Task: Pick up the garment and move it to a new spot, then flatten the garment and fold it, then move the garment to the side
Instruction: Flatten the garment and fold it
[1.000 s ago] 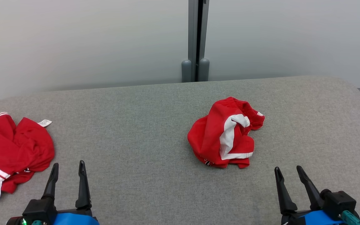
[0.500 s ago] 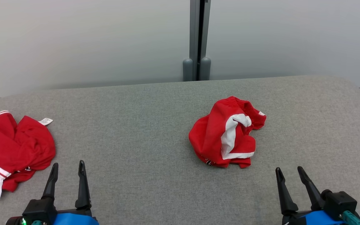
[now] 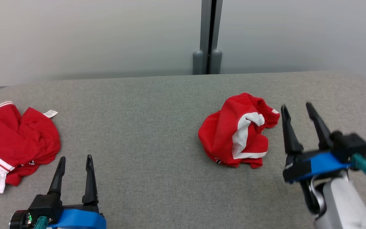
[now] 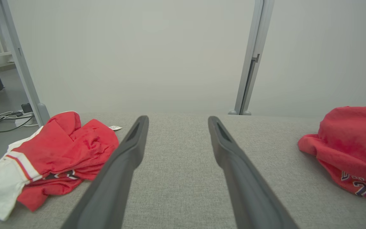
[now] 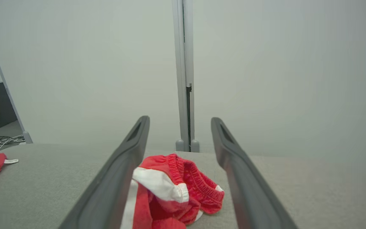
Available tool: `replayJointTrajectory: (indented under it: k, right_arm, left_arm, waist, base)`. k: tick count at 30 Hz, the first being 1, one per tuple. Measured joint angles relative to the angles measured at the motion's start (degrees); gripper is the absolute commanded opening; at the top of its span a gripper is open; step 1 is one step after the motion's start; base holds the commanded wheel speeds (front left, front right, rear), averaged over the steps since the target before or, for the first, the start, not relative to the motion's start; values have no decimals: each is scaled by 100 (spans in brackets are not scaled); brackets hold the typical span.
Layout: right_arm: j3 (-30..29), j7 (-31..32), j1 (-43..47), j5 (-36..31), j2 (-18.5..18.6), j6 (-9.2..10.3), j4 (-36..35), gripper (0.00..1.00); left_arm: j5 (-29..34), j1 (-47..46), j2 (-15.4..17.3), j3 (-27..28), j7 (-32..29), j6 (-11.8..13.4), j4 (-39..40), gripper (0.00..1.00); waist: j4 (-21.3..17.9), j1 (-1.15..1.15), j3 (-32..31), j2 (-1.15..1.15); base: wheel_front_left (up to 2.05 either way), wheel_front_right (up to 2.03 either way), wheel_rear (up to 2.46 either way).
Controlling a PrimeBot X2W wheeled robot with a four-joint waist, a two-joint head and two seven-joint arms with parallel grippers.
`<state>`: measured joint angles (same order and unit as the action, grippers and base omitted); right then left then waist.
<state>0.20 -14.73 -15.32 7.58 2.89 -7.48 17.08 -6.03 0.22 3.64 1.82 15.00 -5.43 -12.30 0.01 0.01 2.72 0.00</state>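
far-left heap: 2nd red/white garment (image 3: pixel 14 146) bunched at desk's left edge, white tag showing; well apart from the target, not in play by my read.
left gripper (image 3: pixel 75 160): low at near-left, fingers spread wide, nothing between them; sits over bare desk, betw. the two heaps.
desk (image 3: pixel 145 127): grey fabric top w/ rounded corners, pale wall panels behind.
garment (image 3: pixel 238 138): task's thing, right of centre on the desk. Looks like red shorts w/ white side stripe, crumpled into a mound; ribbed elastic waistband on the far/upper side, dark lettering along the near hem in left wrist view. Soft, limp, layers overlapped.
right gripper (image 3: pixel 297 108): raised above the desk, just right of the garment, not touching; jaws fully apart, empty. Its wrist view looks along the fingers w/ the waistband showing betw. them.
step: first one, pick-up; reach under way, no grasp yet. Moving, flattening, folding all undone.
next move needs: right gripper to swing left & drop onto the mound, pinch a thick bit (waistband prob. best), close before lifting.
risk: catching only one layer, so it slips or unfurls on the lift.
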Motion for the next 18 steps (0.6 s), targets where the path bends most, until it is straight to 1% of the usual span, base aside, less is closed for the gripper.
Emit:
replayJointTrajectory:
  k: [5, 9, 14, 18]
  right_arm:
    - [12, 156, -888, -163, 198, 0, 411, 100]
    - [-35, 396, -1401, -197, 308, 0, 987, 100]
    - [-4, 709, -1789, -152, 423, 0, 1906, 100]
    - [73, 817, -1913, -27, 425, 0, 2576, 100]
  left_arm:
    - [26, -90, -16, -59, 0, -25, -22, 100]
    - [49, -221, -22, -92, 0, -60, -30, 100]
    - [51, -371, -35, -120, 0, -67, -40, 100]
    - [52, -514, -41, -158, 0, -83, -75, 100]
  waist:
    - [101, 0, 160, 0]
    - [194, 0, 310, 0]
    - [306, 0, 530, 1]
    - [397, 0, 694, 0]
  base:
    - [0, 0, 0]
    - [0, 0, 0]
    - [0, 0, 0]
    - [0, 0, 0]
